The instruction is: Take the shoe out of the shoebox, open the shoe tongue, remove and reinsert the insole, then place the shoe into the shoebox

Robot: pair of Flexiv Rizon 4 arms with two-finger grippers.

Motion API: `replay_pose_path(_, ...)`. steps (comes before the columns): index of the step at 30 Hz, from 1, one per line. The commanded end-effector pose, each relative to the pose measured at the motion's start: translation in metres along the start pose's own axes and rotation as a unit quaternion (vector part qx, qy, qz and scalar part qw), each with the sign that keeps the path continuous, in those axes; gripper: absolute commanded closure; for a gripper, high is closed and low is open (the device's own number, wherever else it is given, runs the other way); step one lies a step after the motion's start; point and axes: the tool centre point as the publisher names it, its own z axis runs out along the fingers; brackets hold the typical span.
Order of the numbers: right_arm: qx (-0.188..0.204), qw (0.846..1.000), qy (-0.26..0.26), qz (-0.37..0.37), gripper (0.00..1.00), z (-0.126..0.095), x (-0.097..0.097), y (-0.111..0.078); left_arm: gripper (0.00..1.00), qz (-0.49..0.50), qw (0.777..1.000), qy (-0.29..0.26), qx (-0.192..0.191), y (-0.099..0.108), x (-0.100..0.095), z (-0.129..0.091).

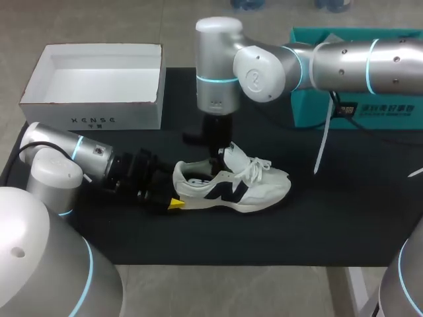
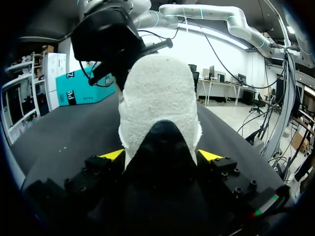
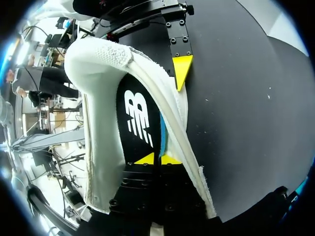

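1. Left gripper [image 2: 160, 155]: low over the black mat [image 1: 330, 218] near its near-left corner. Its fingers are clamped on the shoe's heel from both sides.
2. White mesh sneaker with a dark side logo [image 1: 231, 188]: stands on its sole mid-mat. The long axis runs parallel to the near edge, heel toward the left edge, toe toward the right.
3. Black printed foam insole [image 3: 135, 115]: inside the shoe, at the heel end.
4. Right gripper [image 3: 157, 159]: set into the shoe's opening from straight above. Its tips are nearly together, apparently pinched on the insole's blue edge. The insole lies directly beneath, so removal likely calls for an upward lift.
5. White open cardboard shoebox [image 1: 92, 120]: far-left corner.
6. Teal carton [image 1: 370, 112]: far-right corner.
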Motion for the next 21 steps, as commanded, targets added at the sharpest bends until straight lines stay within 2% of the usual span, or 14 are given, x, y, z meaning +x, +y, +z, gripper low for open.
replay_pose_path(1, 0.001, 1.0, 0.0, -0.002, 1.0, -0.011, 0.005, -0.001, 1.0, 0.0, 1.0, 0.001, -0.001, 0.004, 0.0, 0.002)
replay_pose_path(14, 0.01, 1.0, -0.023, 0.009, 1.0, -0.037, 0.019, -0.009, 1.0, 0.0, 1.0, 0.001, -0.001, 0.004, 0.0, 0.002)
replay_pose_path(21, 0.004, 0.999, -0.037, 0.026, 1.0, -0.047, 0.023, -0.023, 1.0, 0.0, 1.0, 0.001, -0.001, 0.004, 0.0, 0.002)
